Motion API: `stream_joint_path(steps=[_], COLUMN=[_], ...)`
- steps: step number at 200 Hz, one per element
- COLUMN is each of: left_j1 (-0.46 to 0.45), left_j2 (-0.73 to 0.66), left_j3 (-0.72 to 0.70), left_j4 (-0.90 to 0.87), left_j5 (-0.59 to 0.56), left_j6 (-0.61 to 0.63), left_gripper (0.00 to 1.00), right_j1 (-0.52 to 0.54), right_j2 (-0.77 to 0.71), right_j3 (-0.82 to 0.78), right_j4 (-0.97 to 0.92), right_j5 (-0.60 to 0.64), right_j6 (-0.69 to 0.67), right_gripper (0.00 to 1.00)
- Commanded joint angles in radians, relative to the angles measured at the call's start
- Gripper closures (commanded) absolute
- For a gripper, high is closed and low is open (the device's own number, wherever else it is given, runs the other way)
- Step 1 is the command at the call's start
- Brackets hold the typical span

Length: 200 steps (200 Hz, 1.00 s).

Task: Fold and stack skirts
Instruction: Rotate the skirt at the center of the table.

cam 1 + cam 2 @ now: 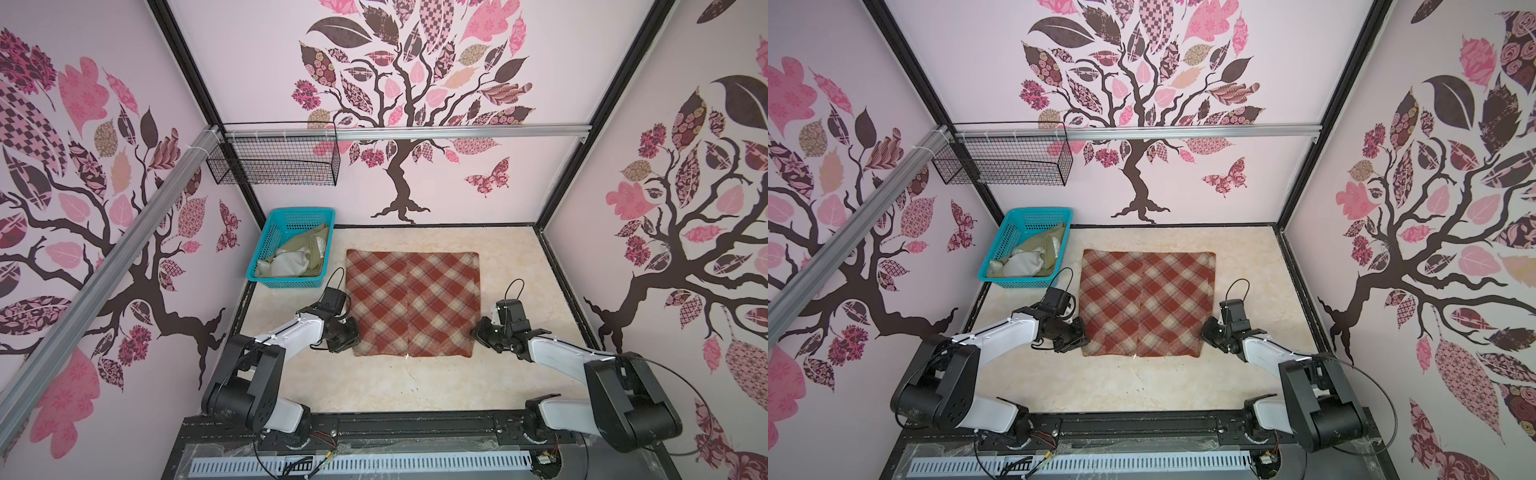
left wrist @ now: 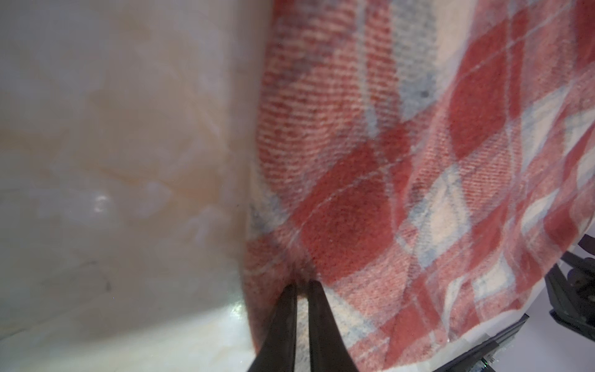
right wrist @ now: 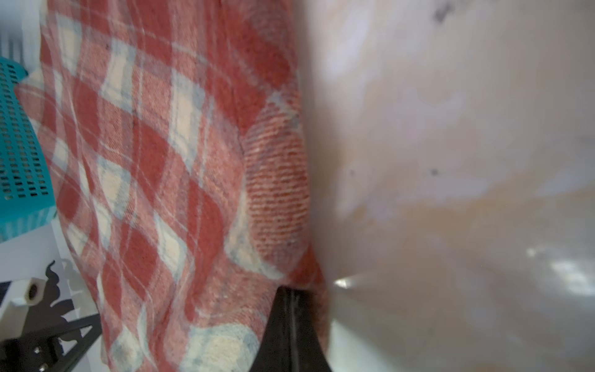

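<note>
**Both jaws pinched on the plaid skirt's side edges**

Nearest the base, the pale marbled desk point(image 1: 374, 386) lies bare in front of the black mounting rail, and the left arm point(image 1: 286, 332) and right arm point(image 1: 552, 349) reach forward from it.

The left jaws sit at the left side edge of the plaid skirt point(image 1: 413, 303), a little beyond its near-left corner. In the left wrist view they stand narrow, with a fold of the rust-red and cream cloth nipped between the tips. The right jaws sit at the opposite side edge, a little beyond the near-right corner. In the right wrist view they are pressed together on the very hem of the cloth.

The plaid skirt lies spread flat on the middle of the desk, roughly square, with a straight seam line running from its near edge to its far edge. The cloth puckers slightly where each pair of jaws grips it.

Beyond the left arm, at the far-left corner of the desk, stands the turquoise basket point(image 1: 286, 283), close to the plaid skirt's far-left corner but apart from it. The olive skirt point(image 1: 318, 239) lies crumpled inside, its pale lining showing.

Higher up, a black wire basket point(image 1: 274, 162) hangs from the aluminium rail point(image 1: 457, 132) against the tree-patterned wall.
</note>
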Motion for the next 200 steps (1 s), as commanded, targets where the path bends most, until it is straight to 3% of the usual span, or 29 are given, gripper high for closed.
stream_joint_path(steps=[1,31,50,70,84,126,169,200], left_j1=[-0.05,-0.196,-0.279,-0.347,-0.392,-0.495,-0.512,-0.441], left_j2=[0.052,0.135,0.2,0.264,0.315,0.451,0.452,0.311], left_j3=[-0.02,0.033,0.084,0.16,0.211,0.331,0.403,0.323], left_j4=[0.008,0.045,0.083,0.101,0.116,0.22,0.263,0.278], left_j5=[-0.006,-0.022,-0.014,-0.025,-0.023,-0.001,0.01,0.023], left_j6=[0.007,-0.043,-0.084,-0.097,-0.101,-0.139,-0.12,-0.142], left_gripper=[0.87,0.88,0.89,0.9,0.9,0.91,0.93,0.92], right_j1=[-0.075,-0.109,-0.108,-0.104,-0.099,-0.092,-0.077,0.085], right_j2=[0.149,0.327,0.346,0.277,0.203,-0.068,-0.243,-0.285], right_j3=[0.07,0.261,0.337,0.354,0.351,0.254,0.14,0.16], right_j4=[0.039,0.036,0.046,0.028,-0.018,-0.169,-0.243,-0.316], right_j5=[0.025,0.003,-0.024,-0.017,-0.009,-0.019,-0.075,0.048], right_j6=[0.008,-0.022,-0.013,-0.017,-0.041,-0.097,-0.129,-0.206], right_gripper=[1.0,1.0,1.0,0.98,0.87,0.74,0.68,0.65])
